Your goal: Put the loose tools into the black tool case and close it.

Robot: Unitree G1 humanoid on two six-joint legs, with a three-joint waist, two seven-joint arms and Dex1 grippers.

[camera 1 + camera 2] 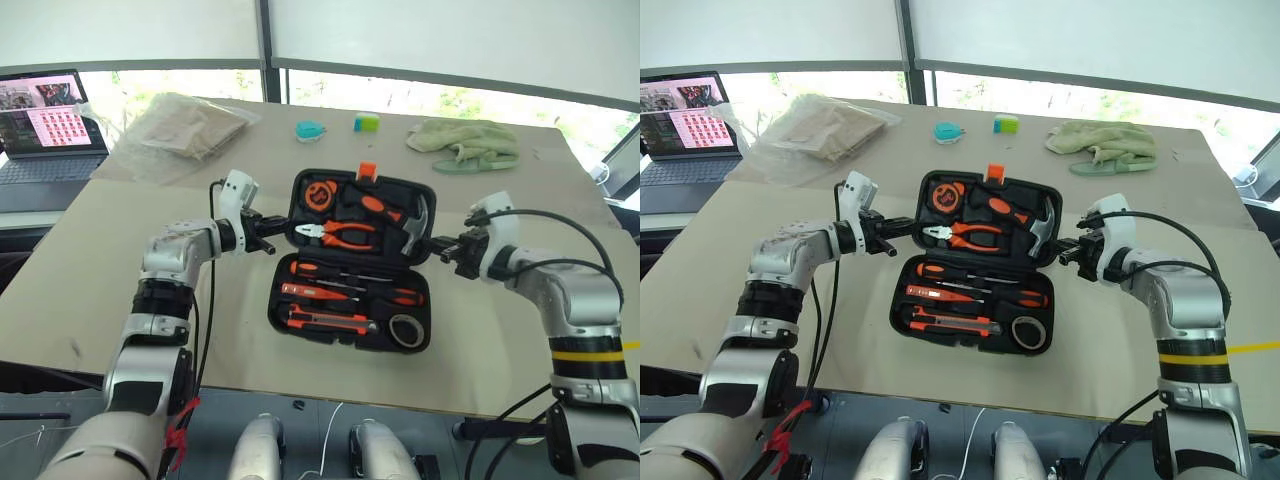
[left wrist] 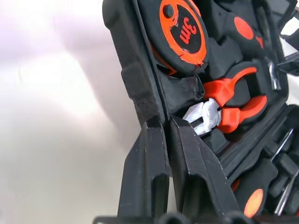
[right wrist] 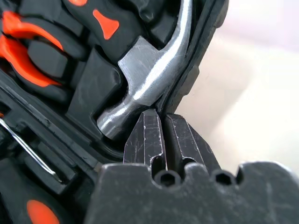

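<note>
The black tool case (image 1: 276,305) lies open in the middle of the table, its lid (image 1: 421,190) tilted up off the surface. The lower half holds three orange screwdrivers (image 1: 322,270), a utility knife (image 1: 325,321) and a greyish ring (image 1: 405,330). Pliers (image 1: 340,235), a hammer (image 1: 402,222) and a round tape measure (image 1: 320,193) sit in the lid. My left gripper (image 1: 278,238) is shut on the lid's left rim (image 2: 140,93). On the opposite side my right gripper (image 1: 437,243) is shut on the right rim (image 3: 196,70), beside the hammer head (image 3: 140,88).
A laptop (image 1: 50,125) stands open at the far left. A plastic bag (image 1: 190,125), a teal object (image 1: 310,130), a green block (image 1: 367,122) and a green cloth (image 1: 465,143) lie along the back. The table's front edge (image 1: 330,392) runs close below the case.
</note>
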